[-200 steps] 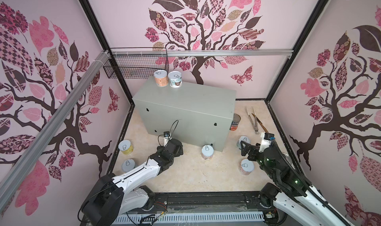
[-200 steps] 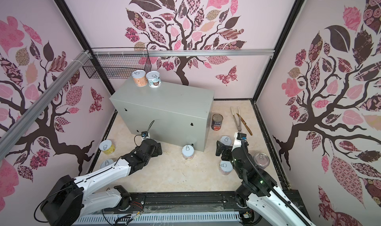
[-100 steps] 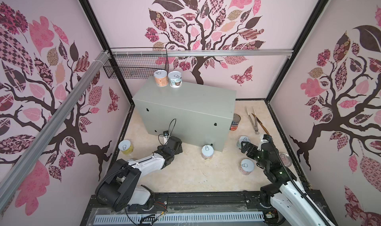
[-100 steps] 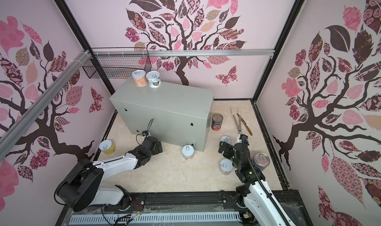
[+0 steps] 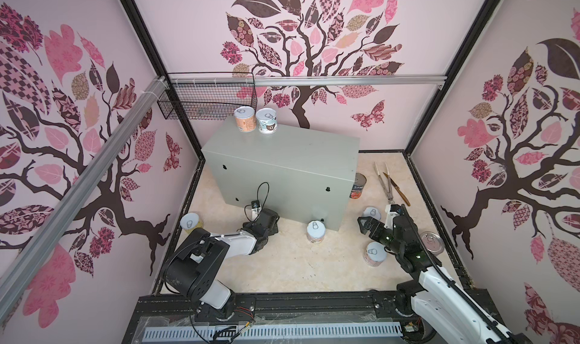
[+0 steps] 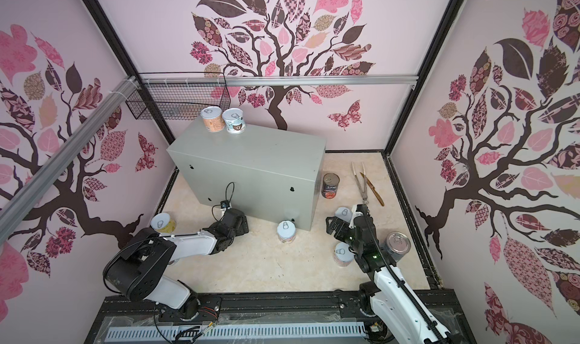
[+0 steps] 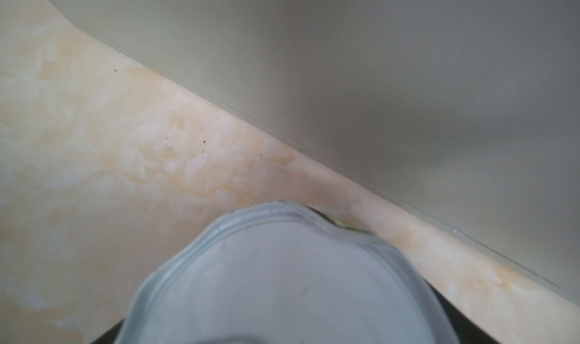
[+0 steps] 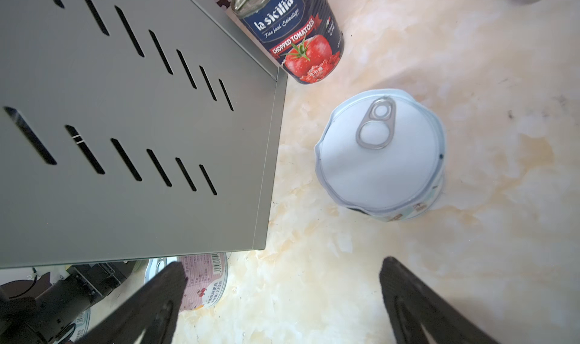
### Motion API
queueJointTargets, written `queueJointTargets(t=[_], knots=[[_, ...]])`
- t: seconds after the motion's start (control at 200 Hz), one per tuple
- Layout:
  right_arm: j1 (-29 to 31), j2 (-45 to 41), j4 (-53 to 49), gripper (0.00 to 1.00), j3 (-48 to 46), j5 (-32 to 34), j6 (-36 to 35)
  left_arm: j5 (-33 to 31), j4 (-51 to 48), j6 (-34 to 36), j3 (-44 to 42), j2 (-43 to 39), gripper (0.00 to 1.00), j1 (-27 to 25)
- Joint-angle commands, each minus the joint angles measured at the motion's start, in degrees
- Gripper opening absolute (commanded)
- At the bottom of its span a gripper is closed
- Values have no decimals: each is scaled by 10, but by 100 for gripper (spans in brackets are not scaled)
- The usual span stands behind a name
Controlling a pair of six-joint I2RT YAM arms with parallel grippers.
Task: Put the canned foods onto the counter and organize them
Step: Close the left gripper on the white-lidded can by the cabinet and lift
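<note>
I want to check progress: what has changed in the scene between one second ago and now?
The elbow of the left arm moved in toward the counter, and the arm now hides a short can at front left. The left gripper stayed by the counter's front, over a pale-lidded can; no grip is visible. The right gripper, open, moved lower. Every visible can stayed.

Pale pink walls [image 5: 194, 28], dark tree decals [image 5: 301, 44] everywhere, cream marbled floor [image 5: 288, 264], black wire basket [image 5: 204, 104] hanging off the aluminium rail [image 5: 345, 81].

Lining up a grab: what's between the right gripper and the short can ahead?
Just bare floor between right gripper and short can, in the right wrist view.
</note>
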Motion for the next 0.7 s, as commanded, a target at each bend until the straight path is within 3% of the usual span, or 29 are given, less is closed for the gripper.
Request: queueJointTargets(t=[0.0,0.32,0.69], knots=[[-3,7,29,100,4,-13,-2,-15,16,15,4,7,88,3],[-3,19,44,98,5,-34,-3,-12,1,22,-6,-28,63,3],[-3,-14,61,99,0,-65,34,-1,-95,21,-3,-190,59,2]])
